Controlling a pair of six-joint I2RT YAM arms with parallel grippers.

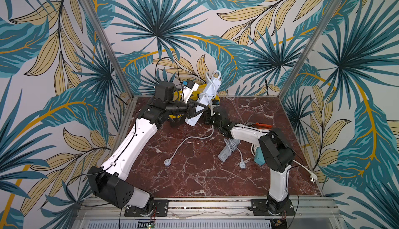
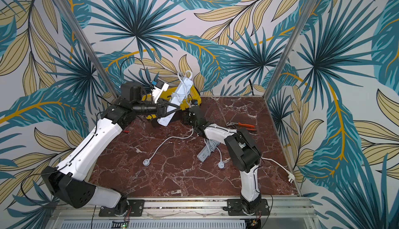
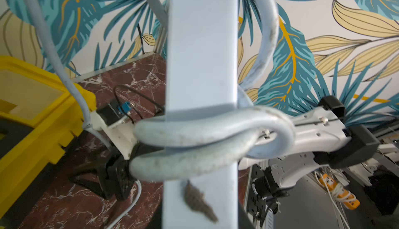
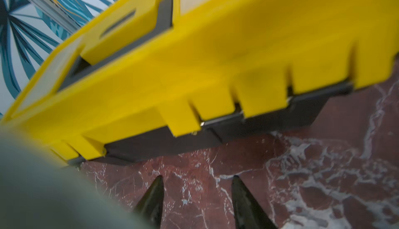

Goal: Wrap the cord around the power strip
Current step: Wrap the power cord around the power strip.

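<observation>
Spanning cell: red marble tabletop (image 1: pixel 194 174), leaf wallpaper (image 1: pixel 155 33); left pincer (image 1: pixel 199 109) clamps power strip (image 1: pixel 208 89); right pincer (image 4: pixel 197 187) parted.

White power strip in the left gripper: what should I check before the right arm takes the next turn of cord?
1. Left gripper clamped on the white power strip, strip off the table: ok.
2. Turns of cord lie around the strip: ok, two show close up in the left wrist view.
3. Right gripper holds the cord: not ok; fingers apart, only marble between them.
4. Loose cord runs free to its plug: ok, slack on the table, no snag seen.
5. Right gripper clear of the yellow toolbox: cannot tell; it looms close and blurred in the right wrist view.
</observation>
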